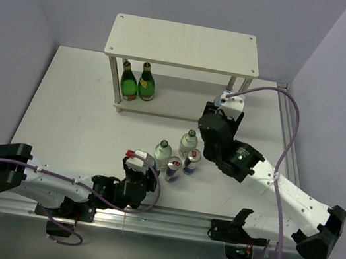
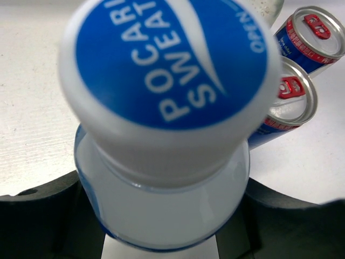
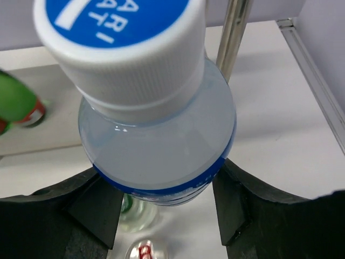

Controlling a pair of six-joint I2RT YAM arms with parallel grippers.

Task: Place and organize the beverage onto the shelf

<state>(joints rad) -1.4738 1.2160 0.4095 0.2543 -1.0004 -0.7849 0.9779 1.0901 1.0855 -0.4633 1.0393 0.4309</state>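
Observation:
My left gripper (image 1: 142,172) (image 2: 161,221) is shut on a clear water bottle (image 2: 161,189) with a blue-and-white cap (image 2: 171,59), near the table's front. My right gripper (image 1: 220,116) (image 3: 161,205) is shut on the second water bottle (image 3: 156,145), whose cap (image 1: 221,99) sits by the right front leg (image 3: 234,32) of the shelf (image 1: 184,44). Two clear green-capped bottles (image 1: 162,154) (image 1: 188,143) and two blue-silver-red cans (image 1: 173,168) (image 1: 192,162) stand grouped between the grippers. The cans also show in the left wrist view (image 2: 291,97) (image 2: 315,35).
Two dark green bottles with yellow labels (image 1: 129,81) (image 1: 146,83) stand at the left of the shelf's lower tier; one shows in the right wrist view (image 3: 16,102). The top board carries nothing. A purple cable (image 1: 288,143) loops along the right wall. Walls close in the table.

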